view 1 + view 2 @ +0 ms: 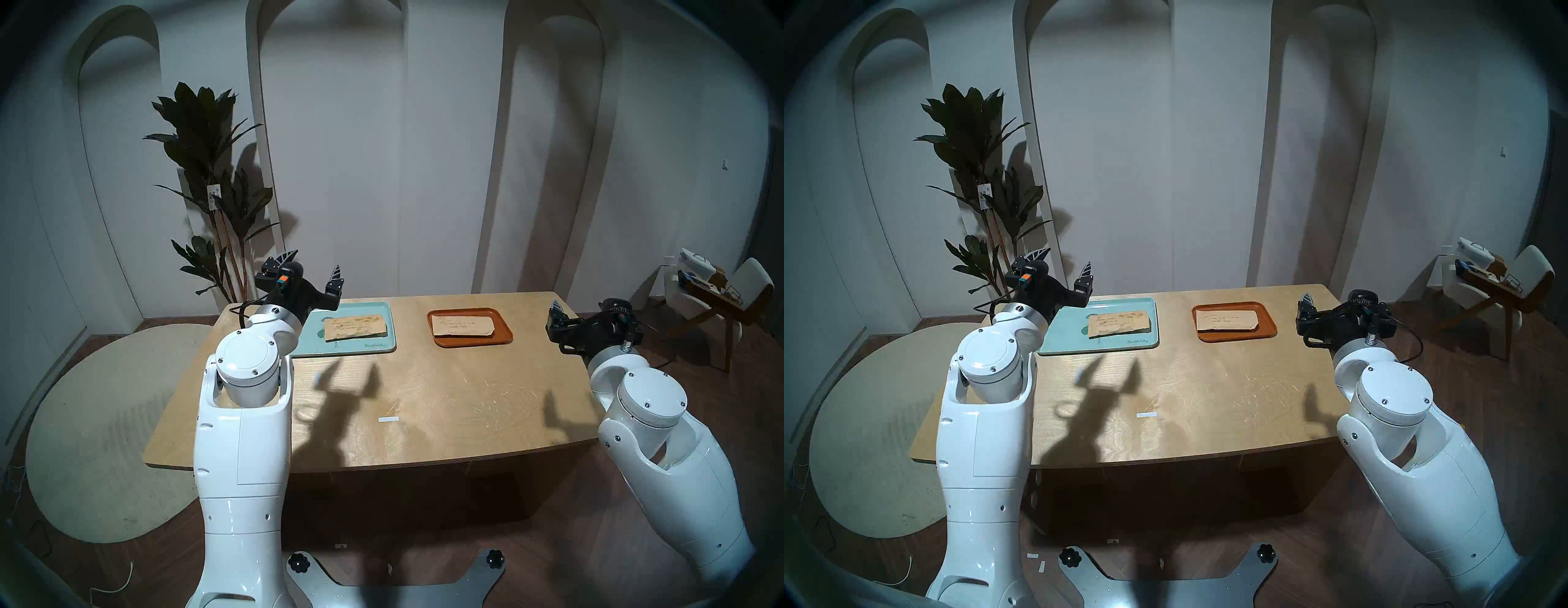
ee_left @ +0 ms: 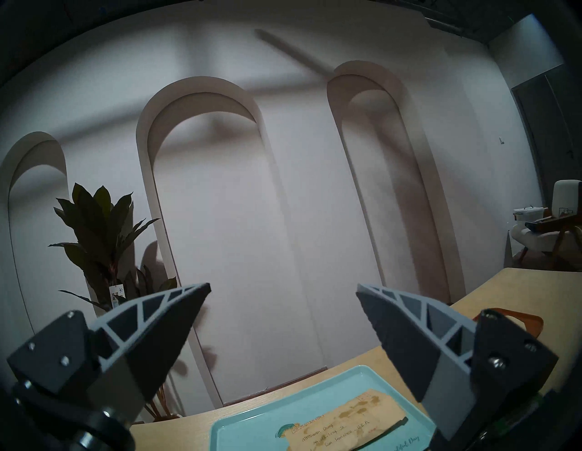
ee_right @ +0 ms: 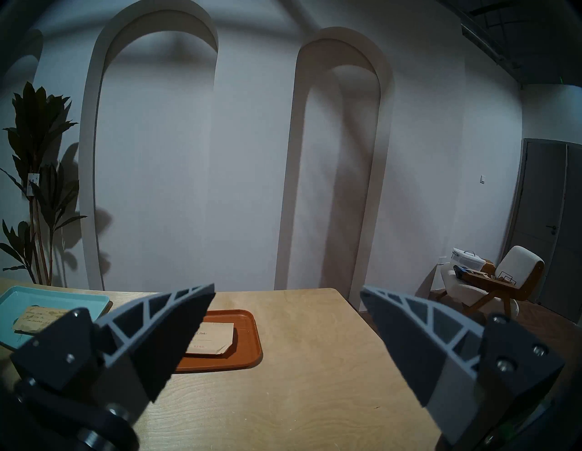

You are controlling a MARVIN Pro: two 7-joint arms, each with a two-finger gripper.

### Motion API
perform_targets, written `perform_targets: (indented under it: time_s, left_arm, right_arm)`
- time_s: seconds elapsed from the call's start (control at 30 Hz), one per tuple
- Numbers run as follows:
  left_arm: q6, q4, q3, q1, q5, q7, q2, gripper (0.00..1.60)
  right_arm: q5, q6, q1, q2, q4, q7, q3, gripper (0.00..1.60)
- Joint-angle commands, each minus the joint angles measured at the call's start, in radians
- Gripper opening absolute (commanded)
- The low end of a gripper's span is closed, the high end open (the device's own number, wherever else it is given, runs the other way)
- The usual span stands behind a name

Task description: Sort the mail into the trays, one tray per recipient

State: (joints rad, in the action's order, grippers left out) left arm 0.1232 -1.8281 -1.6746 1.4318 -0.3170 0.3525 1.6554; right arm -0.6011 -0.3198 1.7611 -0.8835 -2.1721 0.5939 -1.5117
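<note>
A tan envelope with brown blotches (image 1: 356,327) lies flat in the mint-teal tray (image 1: 382,346) at the table's far left. The plain tan envelope (image 1: 463,326) lies in the smaller orange-brown tray (image 1: 505,337) to its right. My left gripper (image 1: 313,263) hangs open above the teal tray's far-left corner, empty. Off the table's right edge, my right gripper (image 1: 555,327) is open too and holds nothing. The left wrist view shows the blotched envelope (image 2: 346,425) below the spread fingers (image 2: 163,330). In the right wrist view the orange-brown tray (image 3: 248,346) sits beyond the left finger (image 3: 163,340).
A small white paper strip (image 1: 389,419) lies on the wooden table (image 1: 445,382) near the front middle. A tall potted plant (image 1: 212,170) stands behind the table's left corner. A chair with clutter (image 1: 721,297) is at the far right, a pale rug (image 1: 106,424) on the left floor.
</note>
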Motion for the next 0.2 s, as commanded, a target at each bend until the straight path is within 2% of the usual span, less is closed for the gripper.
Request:
perform_targets:
  time_s: [0.0, 0.17]
  left_arm:
    - [0.037, -0.114, 0.042, 0.088, 0.05, -0.031, -0.036, 1.6]
    - [0.078, -0.187, 0.066, 0.151, 0.083, -0.068, -0.047, 1.6]
  right_arm:
    - [0.0, 0.006, -0.006, -0.002, -0.019, 0.001, -0.005, 1.6]
    - [-0.001, 0.006, -0.005, -0.002, -0.021, 0.001, -0.006, 1.6]
